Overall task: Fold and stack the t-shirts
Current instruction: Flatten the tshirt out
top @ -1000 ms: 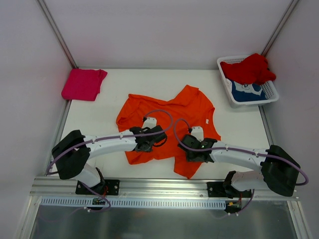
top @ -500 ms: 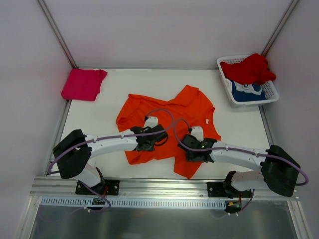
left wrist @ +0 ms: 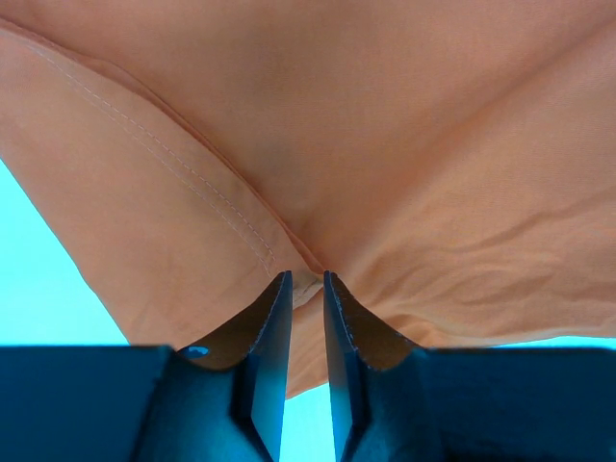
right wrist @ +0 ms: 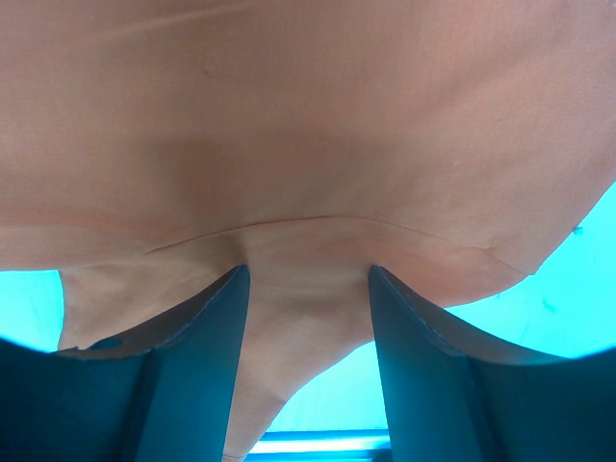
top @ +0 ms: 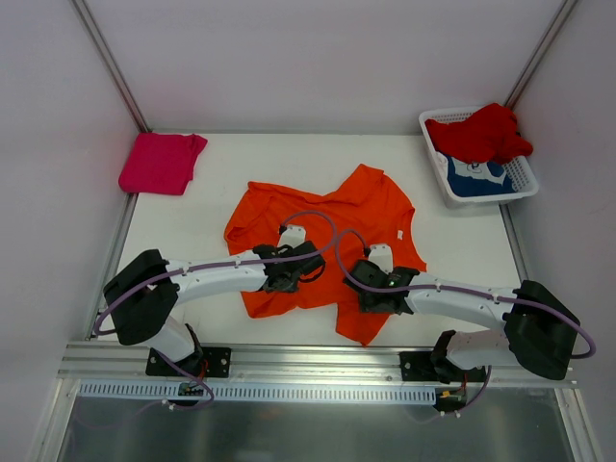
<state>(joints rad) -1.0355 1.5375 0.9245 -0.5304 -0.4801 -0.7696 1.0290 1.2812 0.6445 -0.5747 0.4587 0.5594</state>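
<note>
The bright orange t-shirt (top: 327, 226) lies spread and rumpled at the table's centre. My left gripper (top: 294, 269) is on its lower left part. In the left wrist view its jaws (left wrist: 306, 281) are almost together, just over a fold of the orange cloth (left wrist: 385, 144) beside a stitched hem. My right gripper (top: 373, 289) is on the shirt's lower right part. In the right wrist view its jaws (right wrist: 308, 274) stand wide apart with their tips pressed on the orange cloth (right wrist: 308, 125). The magenta-pink t-shirt (top: 162, 162) lies folded at the far left. The red t-shirt (top: 481, 133) and the blue t-shirt (top: 476, 176) are in the basket.
The white lattice basket (top: 525, 188) stands at the far right corner against the right wall. Metal frame posts and white walls enclose the table on three sides. The arm bases sit on the rail at the near edge.
My left gripper has shifted slightly to the right on the orange shirt. The right arm and the shirt's outline look the same.
</note>
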